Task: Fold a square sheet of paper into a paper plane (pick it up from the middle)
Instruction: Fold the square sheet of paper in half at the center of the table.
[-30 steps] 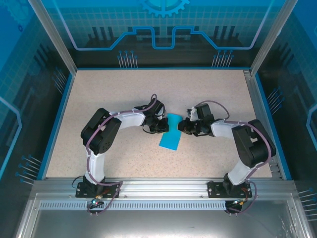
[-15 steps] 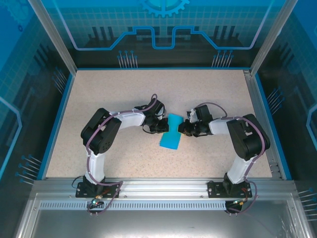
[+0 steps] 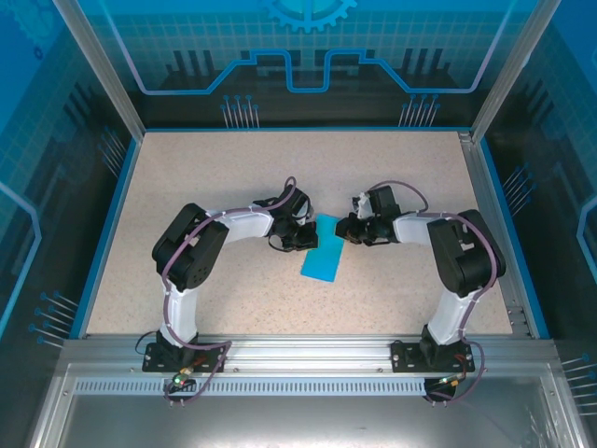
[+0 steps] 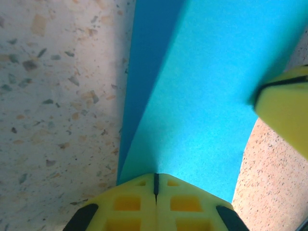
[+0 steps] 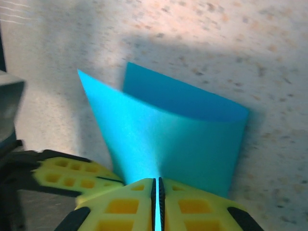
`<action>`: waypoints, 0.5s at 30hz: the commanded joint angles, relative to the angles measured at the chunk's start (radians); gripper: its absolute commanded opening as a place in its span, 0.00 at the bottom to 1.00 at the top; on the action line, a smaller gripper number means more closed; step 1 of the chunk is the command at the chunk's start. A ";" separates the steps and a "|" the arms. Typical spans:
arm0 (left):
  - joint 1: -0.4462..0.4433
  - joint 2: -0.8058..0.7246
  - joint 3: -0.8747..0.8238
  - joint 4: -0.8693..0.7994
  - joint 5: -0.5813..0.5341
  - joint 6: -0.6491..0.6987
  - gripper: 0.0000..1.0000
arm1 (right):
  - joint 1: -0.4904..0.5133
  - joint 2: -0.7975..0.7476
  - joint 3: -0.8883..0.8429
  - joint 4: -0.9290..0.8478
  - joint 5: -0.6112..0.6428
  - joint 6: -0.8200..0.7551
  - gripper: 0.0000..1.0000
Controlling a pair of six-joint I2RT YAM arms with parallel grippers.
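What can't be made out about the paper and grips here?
Top external: where left gripper and right gripper meet the square sheet of paper is too small to see.
Left wrist: sheet's far end cut off by the top edge.
Right wrist: pinched edge hidden between the fingers.

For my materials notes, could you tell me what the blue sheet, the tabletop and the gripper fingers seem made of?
The square sheet of paper: thin matte paper, bending in a soft curve. The table: beige speckled surface, perhaps stone-look laminate. The fingers: yellow plastic, apparently, with moulded square pockets.
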State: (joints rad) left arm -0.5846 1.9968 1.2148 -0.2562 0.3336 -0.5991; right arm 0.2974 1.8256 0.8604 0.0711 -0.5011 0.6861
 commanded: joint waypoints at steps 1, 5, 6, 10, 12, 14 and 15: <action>-0.006 0.041 -0.022 -0.051 -0.015 0.019 0.00 | -0.014 0.044 0.002 -0.035 0.013 -0.029 0.13; -0.007 0.040 -0.025 -0.054 -0.017 0.022 0.00 | -0.014 0.079 0.009 -0.033 0.004 -0.022 0.13; -0.006 0.039 -0.024 -0.053 -0.016 0.021 0.00 | -0.014 0.076 0.013 -0.039 -0.002 -0.020 0.13; -0.005 0.042 -0.021 -0.055 -0.015 0.023 0.00 | -0.018 0.015 0.060 -0.085 -0.009 -0.031 0.13; -0.004 0.042 -0.021 -0.057 -0.016 0.025 0.00 | -0.031 -0.014 0.075 -0.098 -0.024 -0.033 0.13; -0.006 0.042 -0.018 -0.058 -0.016 0.025 0.00 | -0.046 -0.022 0.092 -0.102 -0.040 -0.035 0.14; -0.005 0.042 -0.019 -0.058 -0.016 0.025 0.00 | -0.051 -0.020 0.102 -0.107 -0.045 -0.038 0.14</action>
State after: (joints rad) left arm -0.5846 1.9965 1.2148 -0.2565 0.3340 -0.5987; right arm 0.2768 1.8400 0.9230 0.0044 -0.5175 0.6708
